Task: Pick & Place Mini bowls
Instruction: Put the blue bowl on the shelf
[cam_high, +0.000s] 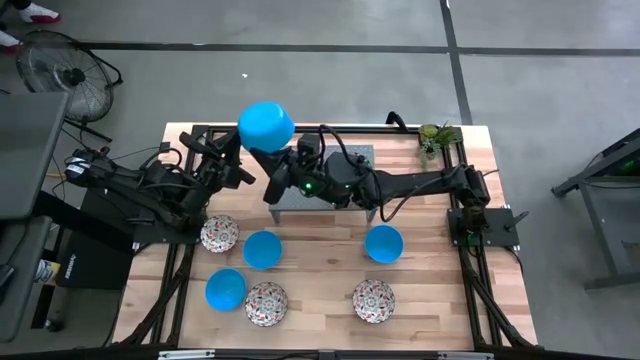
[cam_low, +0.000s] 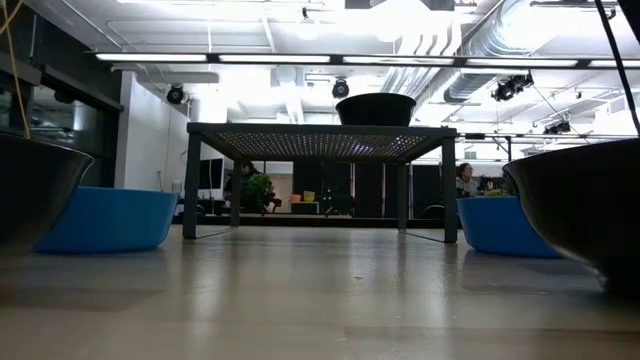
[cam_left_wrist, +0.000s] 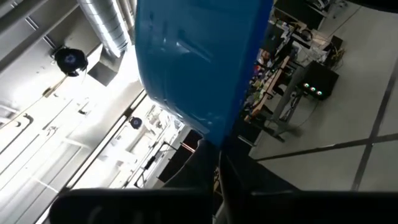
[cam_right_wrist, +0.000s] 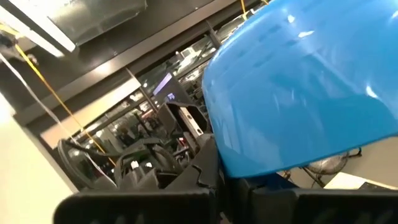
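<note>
A blue mini bowl (cam_high: 265, 125) hangs high above the table's far left part, over the grey perforated stand (cam_high: 350, 160). My left gripper (cam_high: 243, 152) and my right gripper (cam_high: 283, 165) are both shut on it, one from each side. On the table stand three other blue bowls (cam_high: 262, 249) (cam_high: 225, 289) (cam_high: 383, 243) and three white floral bowls (cam_high: 219, 234) (cam_high: 266, 303) (cam_high: 373, 300), each on its base. In the low view a dark-looking bowl (cam_low: 375, 108) sits on top of the stand (cam_low: 320, 142). My left gripper (cam_left_wrist: 217, 158) pinches the blue bowl's rim (cam_left_wrist: 214, 134) between its two fingers, coming from the table's left and slanting upward. The bowl stands above the fingers, clear of the table. My right gripper (cam_right_wrist: 219, 179) pinches the bowl's edge (cam_right_wrist: 227, 167) between its two fingers, coming from the table's right and slanting upward. The bowl rises above the fingers, lifted clear.
A small potted plant (cam_high: 435, 140) stands at the table's far right corner. A fan (cam_high: 60, 65) is on the floor beyond the far left. There is bare wood (cam_high: 320, 260) between the bowls in the table's middle.
</note>
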